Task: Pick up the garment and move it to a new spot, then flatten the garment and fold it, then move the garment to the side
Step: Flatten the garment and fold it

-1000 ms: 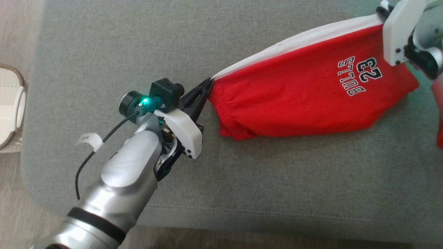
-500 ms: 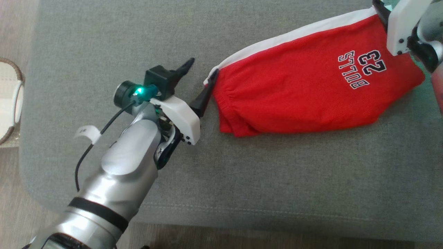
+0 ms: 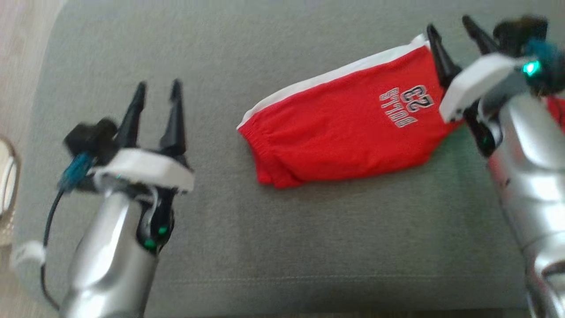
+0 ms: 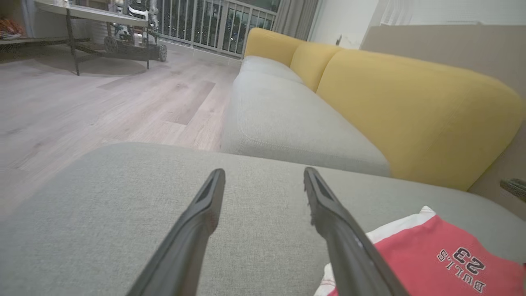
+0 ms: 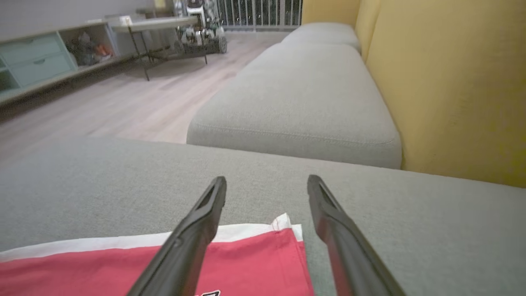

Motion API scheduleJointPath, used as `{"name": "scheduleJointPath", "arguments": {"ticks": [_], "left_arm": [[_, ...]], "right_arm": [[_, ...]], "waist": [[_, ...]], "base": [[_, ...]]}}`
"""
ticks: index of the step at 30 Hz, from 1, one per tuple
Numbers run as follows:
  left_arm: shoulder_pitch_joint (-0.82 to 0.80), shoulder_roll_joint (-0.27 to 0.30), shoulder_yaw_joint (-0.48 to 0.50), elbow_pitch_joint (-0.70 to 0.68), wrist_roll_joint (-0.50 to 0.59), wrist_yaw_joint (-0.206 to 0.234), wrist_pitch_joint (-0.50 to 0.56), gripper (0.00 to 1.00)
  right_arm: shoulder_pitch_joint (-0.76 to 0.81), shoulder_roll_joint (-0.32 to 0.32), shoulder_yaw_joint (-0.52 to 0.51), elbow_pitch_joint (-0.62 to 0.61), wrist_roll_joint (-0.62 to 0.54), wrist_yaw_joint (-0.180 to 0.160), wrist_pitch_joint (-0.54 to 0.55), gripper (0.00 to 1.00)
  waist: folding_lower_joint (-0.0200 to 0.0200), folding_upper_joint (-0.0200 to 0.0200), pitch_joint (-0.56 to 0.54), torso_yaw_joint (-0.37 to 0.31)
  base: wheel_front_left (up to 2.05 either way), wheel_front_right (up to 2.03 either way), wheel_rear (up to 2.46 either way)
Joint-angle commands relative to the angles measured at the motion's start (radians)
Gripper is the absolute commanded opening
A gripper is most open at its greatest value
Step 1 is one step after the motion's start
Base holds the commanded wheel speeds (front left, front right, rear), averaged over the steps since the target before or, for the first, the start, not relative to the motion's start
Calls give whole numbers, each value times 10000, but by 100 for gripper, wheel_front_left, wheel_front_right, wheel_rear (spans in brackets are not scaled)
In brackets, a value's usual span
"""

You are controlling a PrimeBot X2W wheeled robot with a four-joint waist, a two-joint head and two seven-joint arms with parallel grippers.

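Red shorts (image 3: 348,132) lie slantwise on the grey cushion (image 3: 309,247). Right gripper (image 3: 448,24), jaws apart, sits nearest, at their printed end. Left gripper (image 3: 159,84), also apart, stands well clear.

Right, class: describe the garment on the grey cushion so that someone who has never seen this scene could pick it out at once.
Find the wide grey cushion beside the yellow-backed sofa. On it, towards the robot's right, lies a red garment. Its white band along the far edge and the print BULLS 23 set it apart from the plain grey around it.
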Motion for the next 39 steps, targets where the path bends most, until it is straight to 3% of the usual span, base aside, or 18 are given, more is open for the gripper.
{"name": "scheduleJointPath", "arguments": {"ticks": [1,5,15,19,28,39], "left_arm": [[104,157,674,-700,187,108,-120,100],[1272,-202,1633,-1777,580,59,-121,100],[3361,-821,2371,-2866,1592,-500,-121,100],[4072,-867,2525,-3008,1751,-447,-121,100],[5260,-875,1986,-3228,1140,212,-122,100],[5269,-876,1472,-3399,1152,423,-122,100]], "right_arm": [[151,144,-143,-618,15,-6,-346,100],[1535,377,-489,-1865,-336,-6,-724,100],[5512,1458,-2502,-5743,-1226,-6,-842,100],[6948,1612,-2960,-6624,-672,-6,-844,100],[8227,1625,-2867,-7110,-457,-6,-846,100],[8307,1626,-2837,-6970,-90,-6,-642,100]], "waist": [[0,0,-638,-553],[0,0,-1083,-864],[0,0,-1860,-1239],[0,0,-2161,-1313],[0,0,-2459,-1434],[0,0,-2512,-1143]], "base": [[0,0,0],[0,0,0],[0,0,0],[0,0,0],[0,0,0],[0,0,0]]}}
